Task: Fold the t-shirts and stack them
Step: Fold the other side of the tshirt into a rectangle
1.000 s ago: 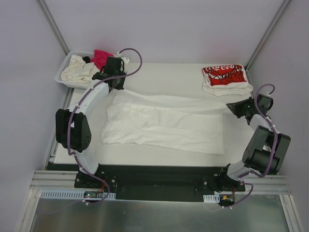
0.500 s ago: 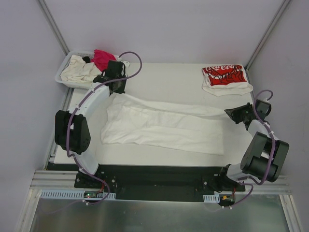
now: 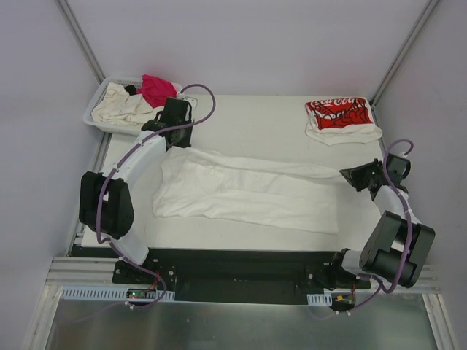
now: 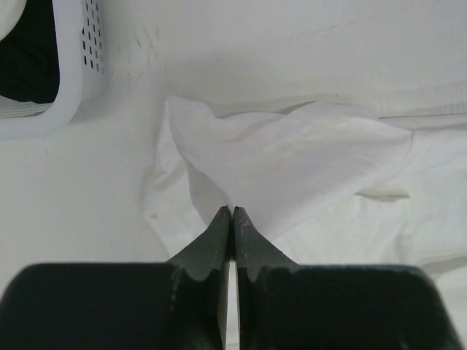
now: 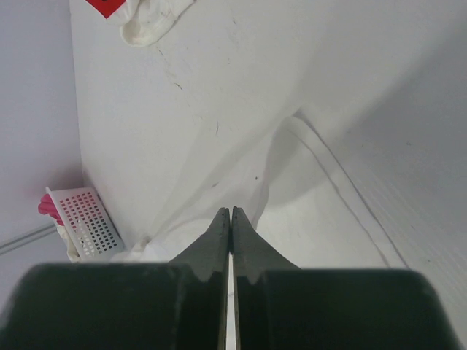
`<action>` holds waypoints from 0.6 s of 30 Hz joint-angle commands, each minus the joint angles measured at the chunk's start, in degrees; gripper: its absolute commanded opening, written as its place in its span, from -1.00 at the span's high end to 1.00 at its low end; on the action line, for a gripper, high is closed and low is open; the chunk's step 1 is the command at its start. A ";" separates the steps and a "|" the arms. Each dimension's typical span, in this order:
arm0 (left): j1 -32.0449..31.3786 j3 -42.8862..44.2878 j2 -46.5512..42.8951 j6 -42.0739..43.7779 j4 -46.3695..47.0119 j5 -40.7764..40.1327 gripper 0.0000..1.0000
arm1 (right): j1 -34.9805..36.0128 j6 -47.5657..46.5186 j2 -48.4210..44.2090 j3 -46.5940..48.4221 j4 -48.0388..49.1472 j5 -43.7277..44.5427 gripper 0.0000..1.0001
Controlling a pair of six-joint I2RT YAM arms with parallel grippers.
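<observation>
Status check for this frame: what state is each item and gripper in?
large white t-shirt: partly folded lengthwise, pinched at both ends.
printed t-shirt: folded, far right corner.
basket: holds crumpled shirts.
left gripper: shut on the large white t-shirt.
right gripper: shut on the large white t-shirt.

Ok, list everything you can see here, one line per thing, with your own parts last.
plain t-shirt: one, white, spread across the middle of the table
printed t-shirt: one, white with red print, folded at the far right corner
basket: one, white slotted plastic, at the far left corner
cream t-shirt: one, cream, bunched in the basket
magenta t-shirt: one, magenta, at the basket's right end
black cloth: one, black, mostly hidden between those two
table: one, white
left hand: one, black, shut on the plain t-shirt's far left corner
right hand: one, black, shut on its far right corner
</observation>
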 commanded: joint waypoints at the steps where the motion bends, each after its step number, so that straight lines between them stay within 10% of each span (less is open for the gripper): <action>1: -0.28 -0.74 -4.31 -2.32 0.68 -1.78 1.00 | -0.27 -1.78 -1.46 0.20 -2.76 1.40 0.99; 18: -1.25 -6.97 -10.73 -5.32 0.77 -4.07 1.00 | 0.52 -4.51 -3.30 0.64 -8.21 3.07 0.99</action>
